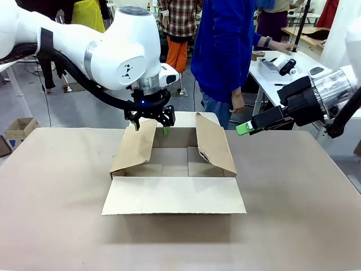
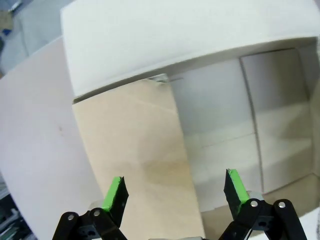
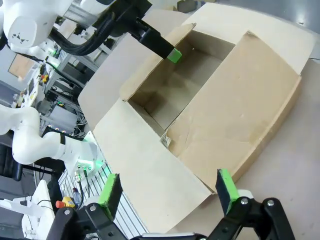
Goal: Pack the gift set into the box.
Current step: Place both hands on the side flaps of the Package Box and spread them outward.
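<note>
Jaws gape empty on both: left arm (image 1: 130,51) points down over the box (image 1: 175,195), right arm (image 1: 333,87) slants downward.

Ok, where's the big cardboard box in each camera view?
Front view: the box sits mid-table, flaps open.
Left wrist view: the box seen from above, interior at upper right.
Right wrist view: the box at centre, stretching to upper right.
Shared landmark: the left claw above its left side.

Box (image 1: 175,195) interior partly behind its side flaps (image 1: 134,148)
</note>
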You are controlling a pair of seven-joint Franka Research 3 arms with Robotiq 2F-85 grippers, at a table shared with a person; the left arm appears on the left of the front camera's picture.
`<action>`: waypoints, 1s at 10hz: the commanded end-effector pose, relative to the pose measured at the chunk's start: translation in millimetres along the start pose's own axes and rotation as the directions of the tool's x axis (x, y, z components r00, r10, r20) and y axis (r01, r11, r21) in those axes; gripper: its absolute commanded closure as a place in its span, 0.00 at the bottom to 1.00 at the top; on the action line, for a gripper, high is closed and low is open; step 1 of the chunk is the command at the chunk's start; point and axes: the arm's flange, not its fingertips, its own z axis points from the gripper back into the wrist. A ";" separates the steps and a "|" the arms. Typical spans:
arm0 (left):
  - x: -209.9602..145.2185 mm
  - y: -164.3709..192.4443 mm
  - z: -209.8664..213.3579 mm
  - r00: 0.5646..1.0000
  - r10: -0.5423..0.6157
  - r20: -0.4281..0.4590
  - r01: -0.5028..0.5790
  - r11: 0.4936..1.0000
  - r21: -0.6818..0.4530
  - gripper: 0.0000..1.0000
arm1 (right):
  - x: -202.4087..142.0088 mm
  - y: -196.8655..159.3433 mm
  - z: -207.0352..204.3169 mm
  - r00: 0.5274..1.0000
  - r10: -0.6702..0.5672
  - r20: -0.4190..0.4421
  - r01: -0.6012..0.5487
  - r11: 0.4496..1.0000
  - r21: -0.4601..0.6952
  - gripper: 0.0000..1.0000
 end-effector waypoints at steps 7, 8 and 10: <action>3.1 0.3 -22.7 0.980 0.198 0.030 -0.199 0.944 0.264 0.00 | -0.7 0.8 1.9 1.000 -0.012 -0.002 0.012 1.000 0.005 0.00; -0.3 8.3 -16.3 0.974 0.221 0.049 -0.226 0.929 0.294 0.00 | -0.7 0.8 1.9 1.000 -0.012 -0.002 0.012 1.000 0.005 0.00; -6.6 22.2 -1.1 0.968 0.237 0.080 -0.250 0.918 0.309 0.00 | -0.7 0.8 1.9 1.000 -0.012 -0.002 0.012 1.000 0.005 0.00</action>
